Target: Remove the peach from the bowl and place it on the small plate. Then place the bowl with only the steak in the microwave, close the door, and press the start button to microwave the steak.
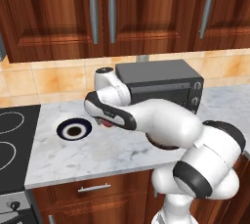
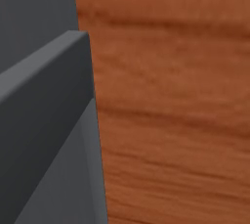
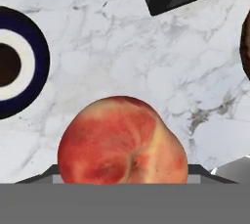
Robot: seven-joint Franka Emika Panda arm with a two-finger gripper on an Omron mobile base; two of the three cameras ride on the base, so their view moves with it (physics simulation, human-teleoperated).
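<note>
1. The peach (image 3: 122, 140) sits between the fingers of the hand (image 1: 106, 122), which grips it above the marble tabletop (image 1: 58, 154). In the hand view the fruit sits at 6 o'clock, pressed close to the camera.

2. The small plate (image 1: 74, 130) lies at about 9 o'clock from the hand in the left base view, near but not under it. In the hand view its navy rim curves in at 9 o'clock, and there is bare marble between it and the peach.

3. My reading: the fruit is out of the bowl (image 3: 245, 47) and in transit, not yet set down. Still to do are the drop onto the plate, the bowl into the microwave, the door and the start button.

4. The bowl shows as a dark brown curved edge at 3 o'clock in the hand view. In the left base view it is mostly hidden behind the arm. I cannot see the steak.

5. The peach is round with a soft crease, its skin mottled red, orange and pale yellow. The plate is flat and glossy, with a white ring and a dark centre.

6. A dark grey countertop box oven (image 1: 161, 83) stands at 1 o'clock from the hand, boxy and matte, against tan tiles.
</note>
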